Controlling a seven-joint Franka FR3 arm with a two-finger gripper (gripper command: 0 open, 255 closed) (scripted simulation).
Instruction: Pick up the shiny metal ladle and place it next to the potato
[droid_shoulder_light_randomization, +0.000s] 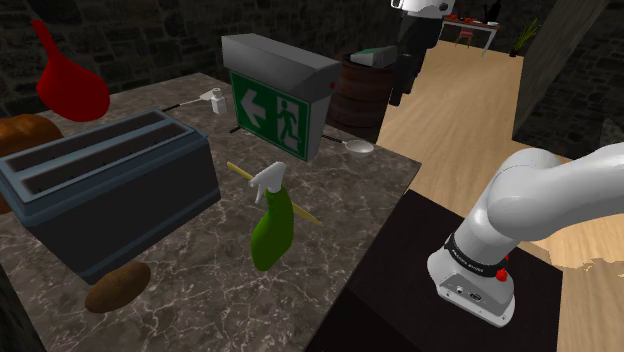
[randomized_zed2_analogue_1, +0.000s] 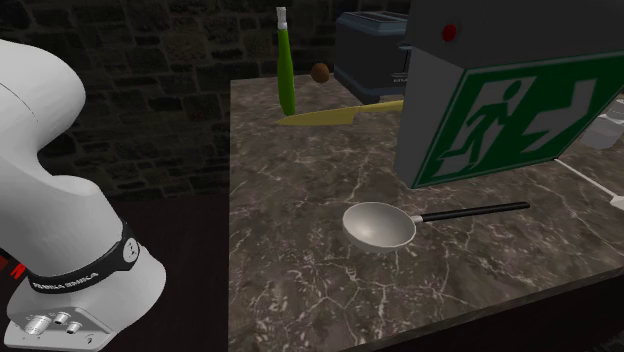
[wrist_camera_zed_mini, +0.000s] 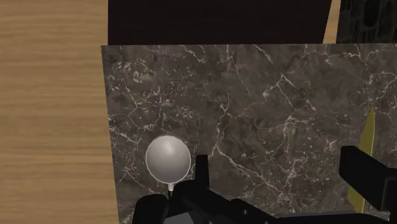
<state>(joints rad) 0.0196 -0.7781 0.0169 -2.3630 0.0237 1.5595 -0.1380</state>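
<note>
Dark marble with pale veins makes up the surface (wrist_camera_zed_mini: 267, 95), which is backed by rough stone walls (randomized_zed2_analogue_1: 150, 90) and has a wooden floor (wrist_camera_zed_mini: 51, 114) along one edge. High above that edge hangs the end effector (wrist_camera_zed_mini: 283, 175). It is released: its two black fingers (wrist_camera_zed_mini: 201, 170) stand well apart, with only bare marble between them.

The ladle (randomized_zed2_analogue_1: 380, 225) lies flat on the surface below the end effector, close to the edge by the floor. Its round grey bowl faces up and sits just outside one finger in the wrist view, untouched by it. Its thin black handle runs away under the hand toward the foot of a green exit sign (randomized_zed2_analogue_1: 520, 115). That sign stands upright just beyond the ladle, farther from the end effector.

Farther off again, a green spray bottle (droid_shoulder_light_randomization: 270, 225) with a white head stands by a long yellow strip (droid_shoulder_light_randomization: 300, 205) lying flat on the marble. One end of that strip shows beside the other finger in the wrist view. Beyond the bottle sits a blue-grey two-slot toaster (droid_shoulder_light_randomization: 100, 195).

The brown potato (droid_shoulder_light_randomization: 117, 286) rests on the surface by the toaster's corner. It is well apart from both the end effector and the ladle, toward the opposite end of the marble. The arm's white base (droid_shoulder_light_randomization: 480, 280) stands on its dark stand beside the surface.
</note>
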